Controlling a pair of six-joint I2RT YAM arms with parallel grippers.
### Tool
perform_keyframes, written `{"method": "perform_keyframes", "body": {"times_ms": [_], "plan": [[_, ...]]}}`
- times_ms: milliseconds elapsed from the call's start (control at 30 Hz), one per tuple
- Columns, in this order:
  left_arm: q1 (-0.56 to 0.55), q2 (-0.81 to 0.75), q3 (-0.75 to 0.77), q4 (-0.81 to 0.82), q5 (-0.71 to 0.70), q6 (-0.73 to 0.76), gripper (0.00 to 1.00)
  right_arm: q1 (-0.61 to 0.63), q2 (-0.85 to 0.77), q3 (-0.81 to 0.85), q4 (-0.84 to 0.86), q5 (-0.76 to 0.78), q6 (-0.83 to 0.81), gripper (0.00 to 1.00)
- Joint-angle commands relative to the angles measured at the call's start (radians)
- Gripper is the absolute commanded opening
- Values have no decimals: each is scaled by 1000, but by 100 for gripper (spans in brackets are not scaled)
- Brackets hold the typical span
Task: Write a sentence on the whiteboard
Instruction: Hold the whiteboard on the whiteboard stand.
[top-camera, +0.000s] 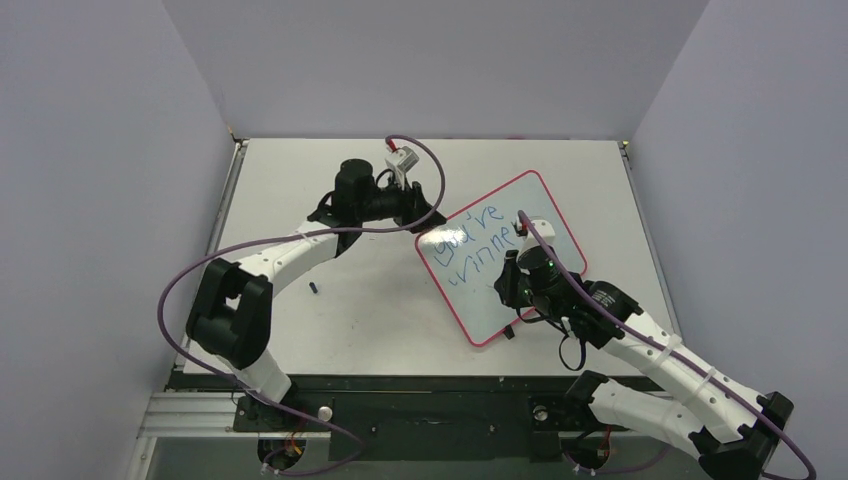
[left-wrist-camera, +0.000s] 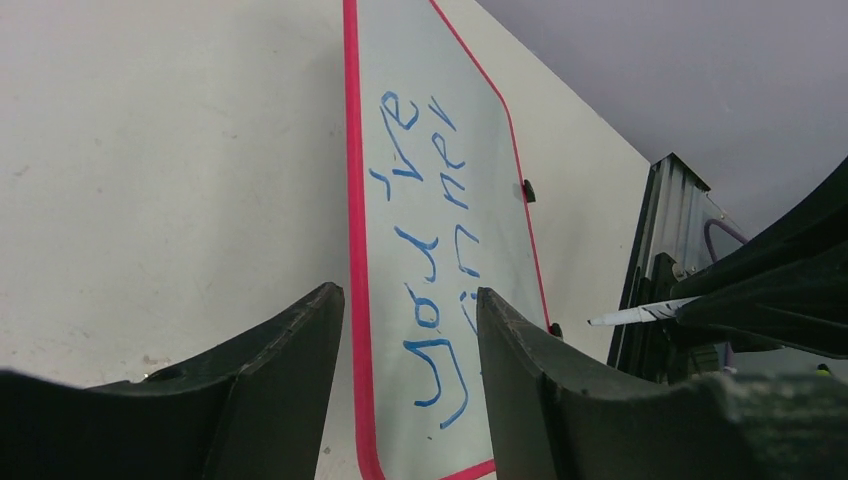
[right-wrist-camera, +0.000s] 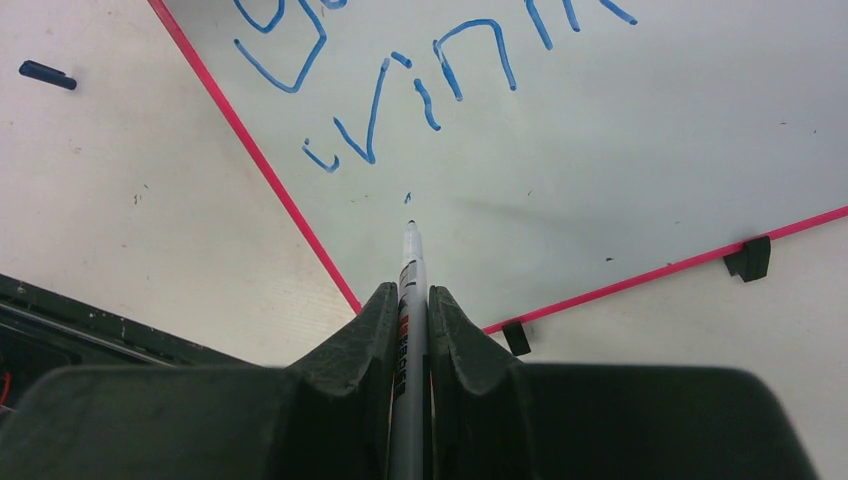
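Note:
The whiteboard (top-camera: 480, 305) lies turned at an angle on the table, right of centre, white with a pink-red frame. The sentence (top-camera: 478, 237) shows as two blue slanted lines, roughly "You're" and "winner". My right gripper (top-camera: 509, 272) is over the board's near half, shut on a white marker pen (right-wrist-camera: 411, 270). The pen's tip is just over bare board below the lettering (right-wrist-camera: 470, 60), next to a tiny blue dot. My left gripper (top-camera: 428, 222) is open at the board's left corner. In the left wrist view its fingers (left-wrist-camera: 300, 350) straddle the pink frame edge (left-wrist-camera: 352, 250).
A small dark blue pen cap (top-camera: 314, 288) lies on the table left of the board; it also shows in the right wrist view (right-wrist-camera: 47, 75). Two black feet (right-wrist-camera: 752, 258) sit on the board's near edge. A black rail (top-camera: 420, 385) runs along the table's front; walls enclose three sides.

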Motion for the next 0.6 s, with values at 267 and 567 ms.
{"method": "perform_keyframes", "body": {"times_ms": [267,567], "plan": [[18,144,135,-66,102,-154,41,15,-8,-7,27,43,-18,0],[12,186,169,-107,130,-163,30,22,1,-12,40,38,-19,0]]}}
